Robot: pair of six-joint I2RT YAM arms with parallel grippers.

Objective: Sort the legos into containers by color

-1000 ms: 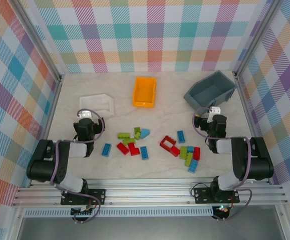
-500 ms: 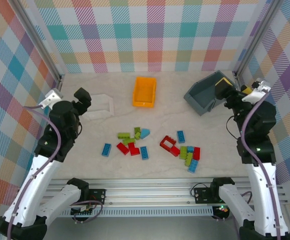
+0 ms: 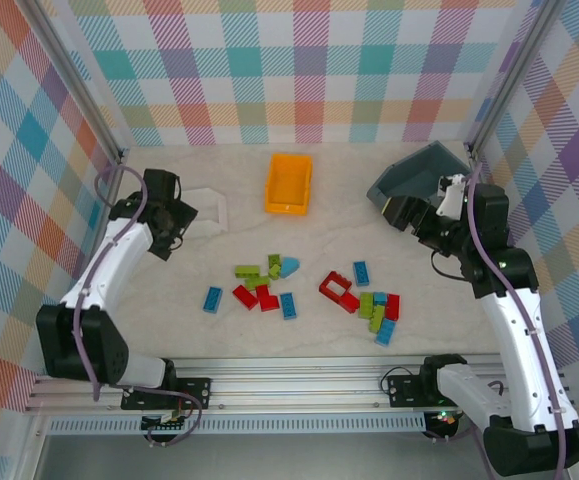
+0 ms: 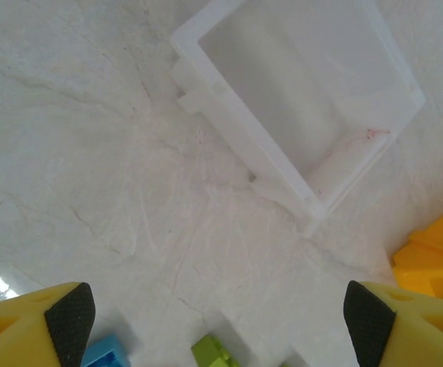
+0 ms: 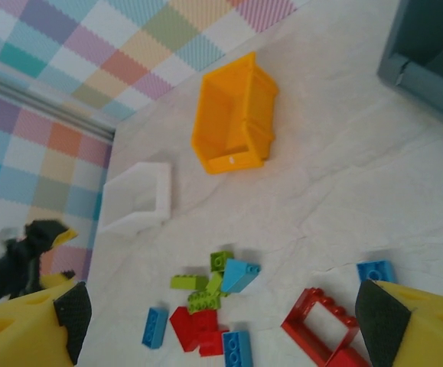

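Hovers by the white tray (image 4: 305, 84) with left fingers (image 4: 70, 321) spread. Hangs near the grey bin (image 3: 424, 178), right fingers (image 5: 382, 325) likewise apart.

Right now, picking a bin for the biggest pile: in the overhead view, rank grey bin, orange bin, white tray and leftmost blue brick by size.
1. grey bin
2. orange bin and white tray, about alike; left arm hides part of the tray
3. blue brick
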